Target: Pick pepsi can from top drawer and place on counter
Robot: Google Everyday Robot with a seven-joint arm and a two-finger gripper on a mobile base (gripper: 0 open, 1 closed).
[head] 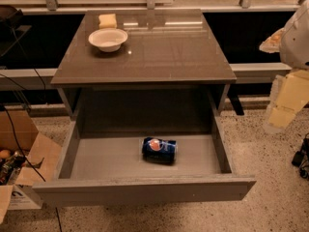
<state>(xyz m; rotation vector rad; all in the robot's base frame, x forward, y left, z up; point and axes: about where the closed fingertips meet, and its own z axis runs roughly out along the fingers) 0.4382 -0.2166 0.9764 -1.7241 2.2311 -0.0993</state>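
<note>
The pepsi can point(159, 150) lies on its side on the floor of the top drawer point(96, 158), a little right of the middle, with its round logo facing up. The drawer is pulled fully open below the counter point(164, 52). My gripper point(285, 103) hangs at the right edge of the view, beside the cabinet and above the terrazzo floor. It is well to the right of the drawer and apart from the can, and it holds nothing that I can see.
A white bowl point(108, 39) and a yellow sponge point(107, 21) sit at the counter's far left. An open cardboard box point(24, 163) with cables stands on the floor left of the drawer. A dark object point(301, 161) lies on the floor at the right.
</note>
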